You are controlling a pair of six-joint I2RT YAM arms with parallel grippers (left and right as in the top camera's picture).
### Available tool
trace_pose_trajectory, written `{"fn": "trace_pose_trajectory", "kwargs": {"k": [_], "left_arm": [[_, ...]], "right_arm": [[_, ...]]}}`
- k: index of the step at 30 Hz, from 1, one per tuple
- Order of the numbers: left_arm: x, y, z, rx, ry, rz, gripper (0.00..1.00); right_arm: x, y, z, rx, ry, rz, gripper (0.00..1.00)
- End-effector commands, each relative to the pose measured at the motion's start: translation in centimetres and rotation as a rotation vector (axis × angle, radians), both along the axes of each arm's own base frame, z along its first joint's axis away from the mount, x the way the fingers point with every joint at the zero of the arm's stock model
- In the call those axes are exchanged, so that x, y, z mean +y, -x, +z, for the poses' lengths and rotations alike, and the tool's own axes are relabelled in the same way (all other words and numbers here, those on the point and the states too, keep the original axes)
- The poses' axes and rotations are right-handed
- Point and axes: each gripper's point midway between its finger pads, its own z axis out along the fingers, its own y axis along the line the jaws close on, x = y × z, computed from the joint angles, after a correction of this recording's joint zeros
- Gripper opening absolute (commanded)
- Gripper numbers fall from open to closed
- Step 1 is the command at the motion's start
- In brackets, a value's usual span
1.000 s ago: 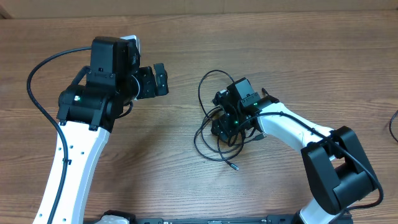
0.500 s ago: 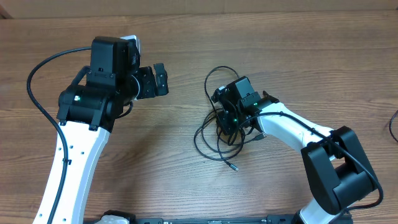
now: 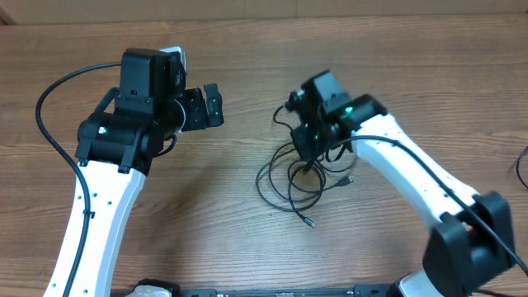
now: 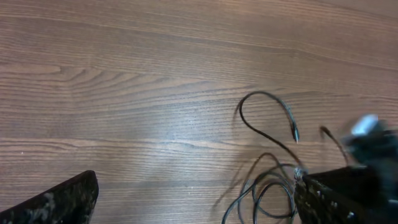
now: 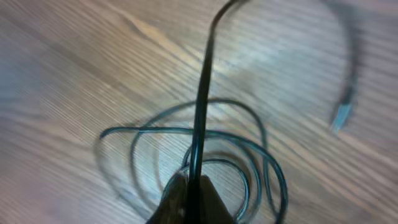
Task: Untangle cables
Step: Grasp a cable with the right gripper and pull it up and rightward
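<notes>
The cables (image 3: pixel 285 186) lie as a loose tangle of thin black loops on the wooden table, right of centre, with a small plug end (image 3: pixel 309 221) trailing toward the front. My right gripper (image 3: pixel 310 150) hovers over the far part of the tangle. In the right wrist view it (image 5: pixel 193 199) is shut on one black cable strand (image 5: pixel 202 112) that runs up from the fingertips, while the other loops (image 5: pixel 249 162) lie on the wood below. My left gripper (image 3: pixel 208 107) stands open to the left of the tangle, holding nothing. In the left wrist view the cables (image 4: pixel 267 186) lie near its right finger (image 4: pixel 336 199).
The left arm's thick black wire (image 3: pixel 49 107) arcs over the table's left side. Another dark wire (image 3: pixel 521 169) shows at the right edge. A curled cable end (image 4: pixel 261 115) lies beyond the tangle in the left wrist view.
My right gripper has shut on a cable strand and risen toward the far side, drawing the strand up from the tangle. The left arm has not moved.
</notes>
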Motion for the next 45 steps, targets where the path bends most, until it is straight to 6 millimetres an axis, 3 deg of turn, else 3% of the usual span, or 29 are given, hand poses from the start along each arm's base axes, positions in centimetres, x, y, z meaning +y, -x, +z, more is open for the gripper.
{"fn": "trace_pose_trajectory", "kwargs": {"k": [1,7,8,17,33,41,45], "left_arm": [[0.2,-0.3,0.7,-0.016,0.004,0.016,1.00],[0.2,-0.3,0.7,-0.016,0.004,0.017,0.99],[0.2,-0.3,0.7,-0.016,0.004,0.017,1.00],[0.2,-0.4,0.7,-0.016,0.004,0.017,1.00],[0.2,-0.3,0.7,-0.016,0.004,0.016,1.00],[0.2,-0.3,0.7,-0.016,0.004,0.017,1.00],[0.2,-0.3,0.7,-0.016,0.004,0.017,1.00]], "right_arm": [[0.0,-1.4,7.7,-0.116,-0.056,-0.076,0.04],[0.0,-1.3,15.5,-0.208,-0.136,-0.123,0.04],[-0.1,-1.4,17.5,-0.239,-0.164,-0.148,0.04],[0.0,-1.9,28.0,-0.371,-0.395,-0.332,0.04],[0.8,-3.3,36.7,-0.526,-0.684,-0.426,0.04],[-3.5,-5.8,37.7,-0.663,-0.610,-0.525,0.04],[-6.8,-7.5,38.6,-0.743,-0.587,-0.622,0.04]]}}
